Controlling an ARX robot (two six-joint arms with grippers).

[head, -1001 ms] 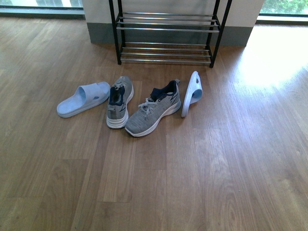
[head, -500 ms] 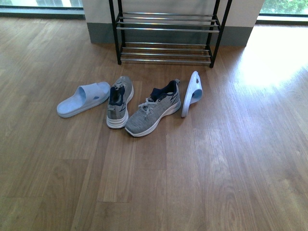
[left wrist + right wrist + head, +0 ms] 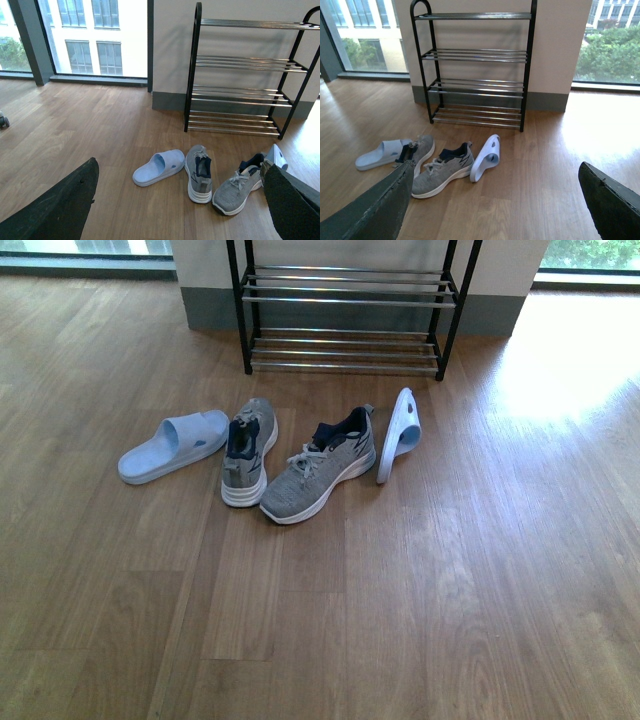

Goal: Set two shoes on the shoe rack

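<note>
Two grey knit sneakers lie on the wood floor, one [image 3: 248, 450] with its heel toward me, the other [image 3: 320, 476] angled right of it. A pale blue slide [image 3: 172, 445] lies flat at the left, and a second slide [image 3: 400, 435] stands on its edge at the right. The black shoe rack [image 3: 345, 300] with chrome bars stands behind them against the wall, its tiers bare. My left gripper [image 3: 179, 167] is open, well short of the shoes. My right gripper [image 3: 496, 167] is open too, with only floor between its fingers [image 3: 375, 210]. Neither arm shows in the front view.
A grey skirting and wall [image 3: 200, 300] run behind the rack, with floor-length windows [image 3: 90, 35] on both sides. Bright sunlight falls on the floor [image 3: 560, 370] at the right. Bare wood floor lies between me and the shoes.
</note>
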